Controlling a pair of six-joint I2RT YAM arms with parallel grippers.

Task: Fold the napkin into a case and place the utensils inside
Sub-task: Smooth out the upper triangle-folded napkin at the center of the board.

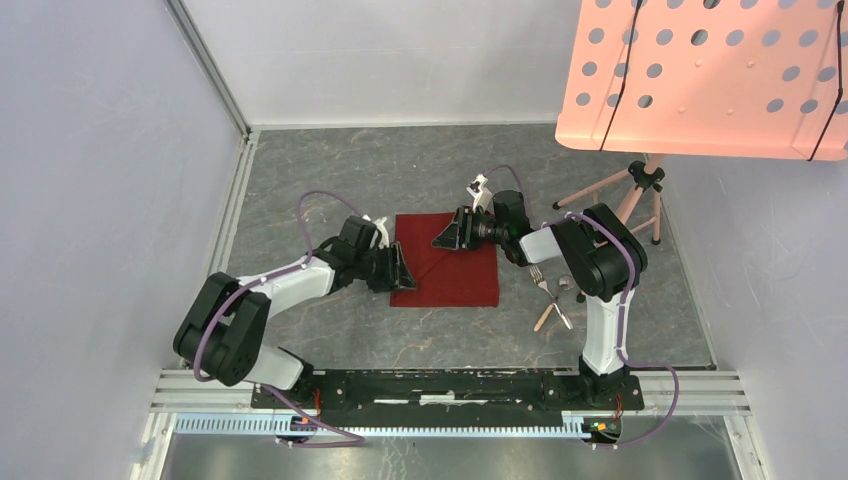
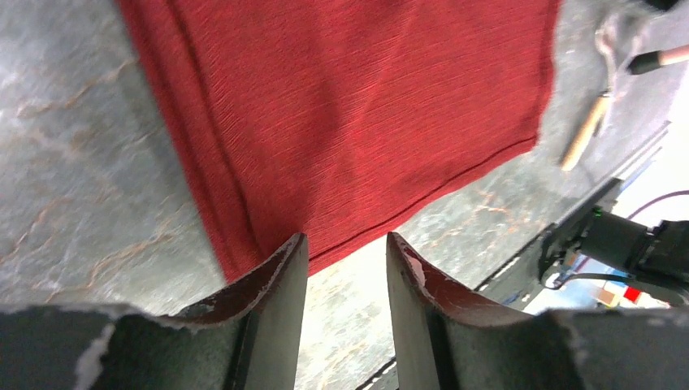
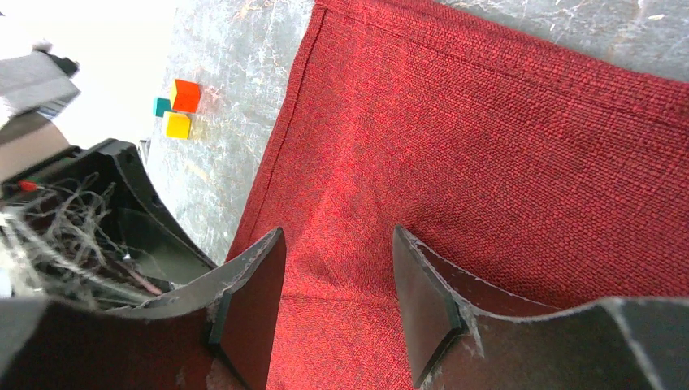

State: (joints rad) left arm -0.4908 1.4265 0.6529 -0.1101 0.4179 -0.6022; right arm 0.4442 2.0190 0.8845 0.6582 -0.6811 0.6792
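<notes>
Lying flat and spread out in the middle of the grey table point(image 1: 330, 170), the dark red napkin point(image 1: 460, 275) is not folded yet. The left gripper point(image 2: 345, 237) sits low at the napkin's left edge, close to a corner, its two fingers partly apart with nothing between them. The right gripper point(image 3: 337, 231) hangs over the far part of the cloth, fingers apart too, holding nothing. The utensils point(image 1: 552, 297), a fork and spoon, one with a light brown handle, lie on the table just right of the napkin. Small coloured blocks point(image 3: 179, 107) show beyond the napkin's edge in the right wrist view.
</notes>
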